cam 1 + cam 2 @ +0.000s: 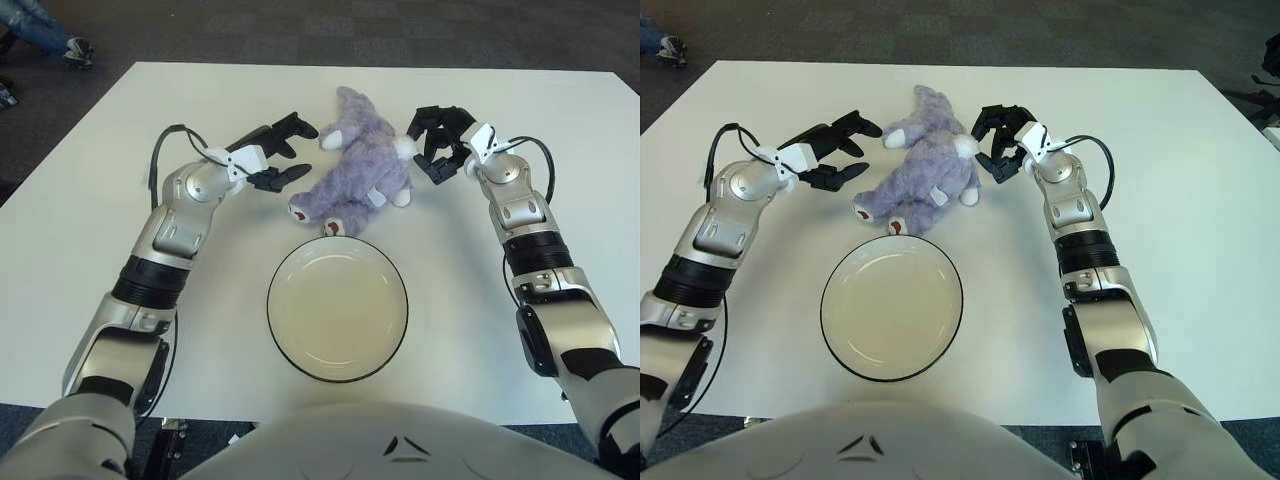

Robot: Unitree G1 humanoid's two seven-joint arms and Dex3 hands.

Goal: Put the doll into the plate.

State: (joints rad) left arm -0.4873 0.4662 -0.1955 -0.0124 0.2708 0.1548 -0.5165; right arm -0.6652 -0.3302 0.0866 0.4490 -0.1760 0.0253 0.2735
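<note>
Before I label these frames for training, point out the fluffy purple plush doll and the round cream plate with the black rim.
fluffy purple plush doll (352, 175), left eye view, its body.
round cream plate with black rim (337, 378), left eye view, near rim.

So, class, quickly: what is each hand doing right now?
Left hand: open, beside the doll, holding nothing.
Right hand: open, fingers curved, by the doll's other side, not gripping.

plate (337, 308) unobstructed, hands flanking doll (355, 170)

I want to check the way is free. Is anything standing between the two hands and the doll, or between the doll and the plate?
Nothing visible does. The left hand and right hand flank the doll, fingers open. Only bare table lies between each hand and the doll, and the plate sits just before its feet.
</note>
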